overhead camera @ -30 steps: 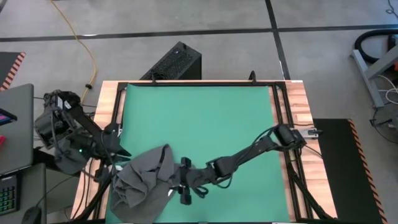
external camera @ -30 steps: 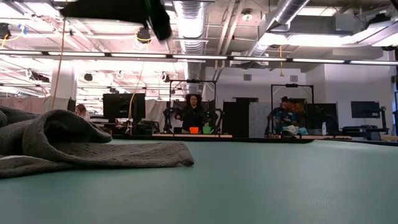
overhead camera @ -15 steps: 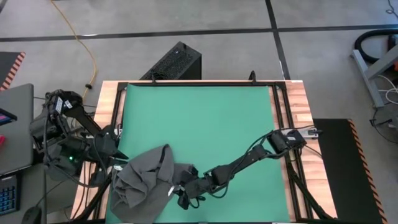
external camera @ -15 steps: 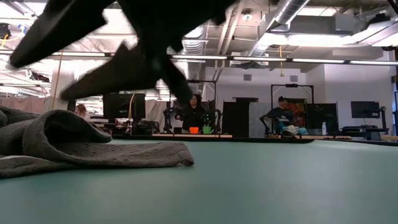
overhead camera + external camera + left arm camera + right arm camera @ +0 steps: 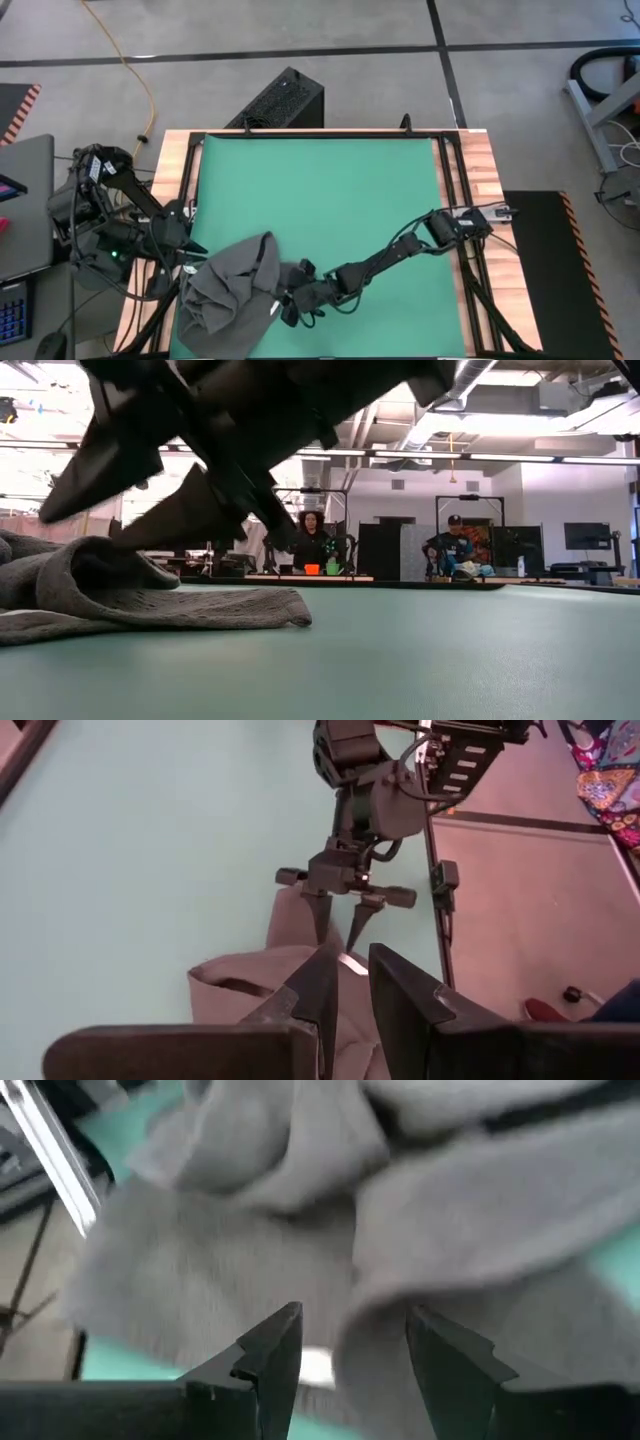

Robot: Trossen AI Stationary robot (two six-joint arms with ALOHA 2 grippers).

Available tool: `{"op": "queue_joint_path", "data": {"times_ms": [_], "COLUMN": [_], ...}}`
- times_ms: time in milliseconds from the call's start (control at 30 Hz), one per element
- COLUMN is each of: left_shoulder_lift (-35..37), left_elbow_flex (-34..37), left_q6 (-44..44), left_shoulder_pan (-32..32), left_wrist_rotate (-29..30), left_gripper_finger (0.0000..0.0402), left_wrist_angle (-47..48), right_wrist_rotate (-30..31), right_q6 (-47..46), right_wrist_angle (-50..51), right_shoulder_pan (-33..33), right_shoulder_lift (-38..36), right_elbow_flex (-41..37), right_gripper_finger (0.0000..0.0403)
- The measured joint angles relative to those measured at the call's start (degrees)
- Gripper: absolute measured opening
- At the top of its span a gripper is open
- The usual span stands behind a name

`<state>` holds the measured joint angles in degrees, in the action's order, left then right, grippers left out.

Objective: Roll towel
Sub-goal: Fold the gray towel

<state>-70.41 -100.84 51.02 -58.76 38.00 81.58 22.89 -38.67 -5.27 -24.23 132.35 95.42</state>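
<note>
The dark grey towel (image 5: 230, 295) lies crumpled and partly folded over itself on the near left part of the green mat (image 5: 320, 190). Its small white tag (image 5: 350, 963) is at its right edge. My right gripper (image 5: 287, 304) is open and low over that edge, with the tag (image 5: 318, 1367) just ahead of its fingers. In the low view it (image 5: 150, 510) hangs just above the towel's fold (image 5: 120, 595). I cannot tell whether it touches the cloth. My left gripper (image 5: 352, 988) is at the towel's left side, with a narrow gap between its fingers.
Most of the mat to the far and right sides is bare green. The wooden table edge and black frame rails (image 5: 452, 190) border it. A black box (image 5: 285, 100) stands on the floor beyond the far edge. People (image 5: 312, 540) sit in the room behind.
My right gripper has come down and a little toward the table's left, onto the towel's right edge, with its arm stretched lower across the mat. My left arm has shifted slightly. The towel has stayed as it was.
</note>
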Motion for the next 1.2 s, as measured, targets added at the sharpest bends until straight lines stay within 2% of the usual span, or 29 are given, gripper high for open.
{"op": "queue_joint_path", "data": {"times_ms": [300,667,1200], "left_shoulder_lift": [0.0,0.0,0.0], "left_elbow_flex": [0.0,0.0,0.0], "left_q6": [-0.32,-0.31,-0.26], "left_shoulder_pan": [0.04,0.04,0.04], "left_wrist_rotate": [0.44,0.25,0.43], "left_gripper_finger": [0.005,0.005,0.005], "left_wrist_angle": [0.02,0.04,0.02], "right_wrist_rotate": [-0.26,-0.16,4.04], "right_q6": [0.27,-1.82,-1.82], "right_wrist_angle": [-0.85,0.03,0.03], "right_shoulder_pan": [1.29,-0.26,-0.26], "right_shoulder_lift": [0.12,0.11,0.11], "right_elbow_flex": [-0.02,-0.02,-0.02], "right_gripper_finger": [0.0203,0.0203,0.0203]}}
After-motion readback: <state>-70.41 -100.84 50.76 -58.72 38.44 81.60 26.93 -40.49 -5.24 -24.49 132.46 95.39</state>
